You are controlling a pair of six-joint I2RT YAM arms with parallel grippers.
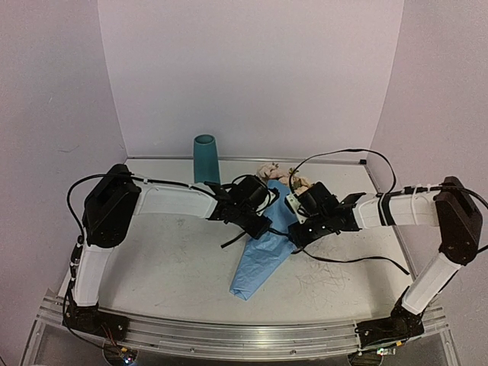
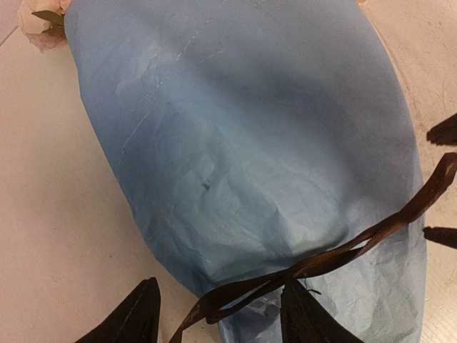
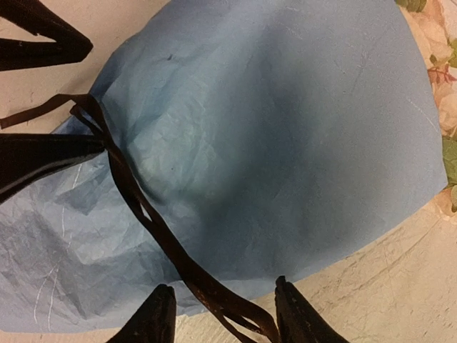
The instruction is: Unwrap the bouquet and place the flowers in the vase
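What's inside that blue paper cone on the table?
Pale pink and cream blooms with green leaves poke out of the bouquet at its wide end. Their stems cannot be seen: the paper covers them.

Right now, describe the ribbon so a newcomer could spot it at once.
On the table, find the blue paper bouquet lying across the middle. Tied round it is the ribbon: a thin, dark, twisted strip, the only dark band across that pale blue paper.

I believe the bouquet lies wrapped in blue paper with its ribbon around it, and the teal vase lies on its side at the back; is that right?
No: the vase stands upright at the back, as the top external view shows. The bouquet does lie wrapped in blue paper with its ribbon around it.
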